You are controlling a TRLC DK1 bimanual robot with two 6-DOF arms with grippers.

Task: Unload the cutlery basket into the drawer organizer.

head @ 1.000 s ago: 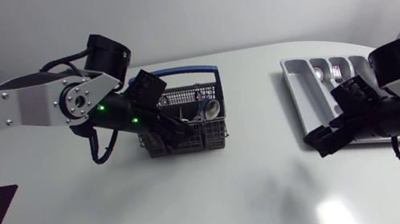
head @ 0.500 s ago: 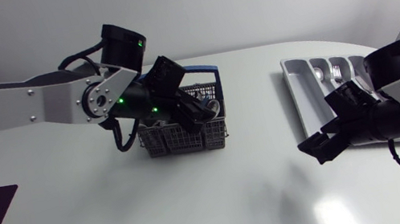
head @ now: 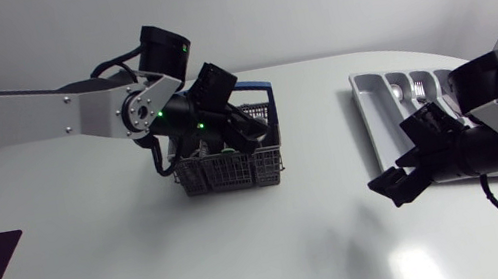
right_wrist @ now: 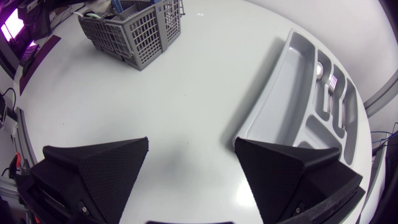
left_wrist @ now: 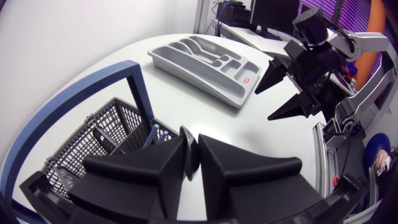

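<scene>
Left arm has swung across the cutlery basket toward its end nearer the drawer organizer. A second ago the left gripper was lower, over the front middle of the basket; now it sits beside the blue handle. The pale spoon bowl that showed in the basket then is now covered by the gripper in the head view.

Left wrist view: left gripper has its fingers pressed nearly together. They pinch a thin metal piece of cutlery, seen edge-on; its type cannot be told. The mesh basket lies under and beside the fingers, with the handle arching past them.

Right arm has eased a little toward the table's middle. The right gripper hovers over the bare white table, just off the organizer's long edge. Right wrist view: right gripper fingers are spread wide with nothing between them. The organizer is ahead to one side, with some silver cutlery in its compartments. The basket stands well apart across the table.
</scene>
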